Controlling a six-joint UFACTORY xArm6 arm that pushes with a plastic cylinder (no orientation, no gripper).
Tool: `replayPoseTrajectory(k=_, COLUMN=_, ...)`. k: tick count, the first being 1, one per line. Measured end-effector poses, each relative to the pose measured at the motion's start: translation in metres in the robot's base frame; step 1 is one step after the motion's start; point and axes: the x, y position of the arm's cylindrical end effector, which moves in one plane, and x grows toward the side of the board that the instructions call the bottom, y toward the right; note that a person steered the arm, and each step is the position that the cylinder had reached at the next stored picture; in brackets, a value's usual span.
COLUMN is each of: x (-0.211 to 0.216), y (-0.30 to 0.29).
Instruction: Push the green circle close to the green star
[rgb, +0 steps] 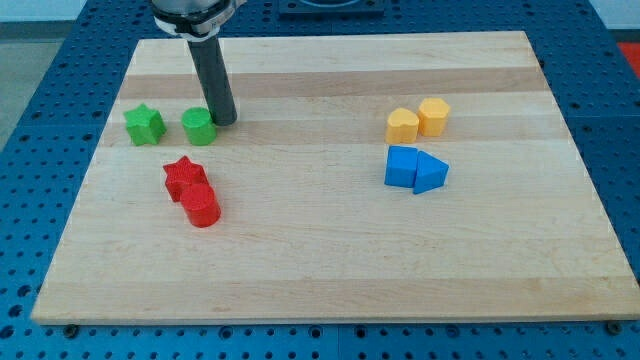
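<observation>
The green circle (199, 126) sits at the view's left on the wooden board (330, 260). The green star (144, 125) lies just to its left, with a small gap between them. My tip (224, 120) rests on the board right against the green circle's right side. The dark rod rises from it toward the view's top.
A red star (183, 177) and a red cylinder (201, 205) touch each other below the green blocks. At the view's right are two yellow blocks (418, 120), and below them a blue cube (402, 167) and a blue triangle (432, 174).
</observation>
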Motion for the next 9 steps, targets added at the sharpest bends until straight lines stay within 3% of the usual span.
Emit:
replayPoseTrajectory(k=3, x=0.022, y=0.028)
replayPoseTrajectory(k=9, x=0.024, y=-0.014)
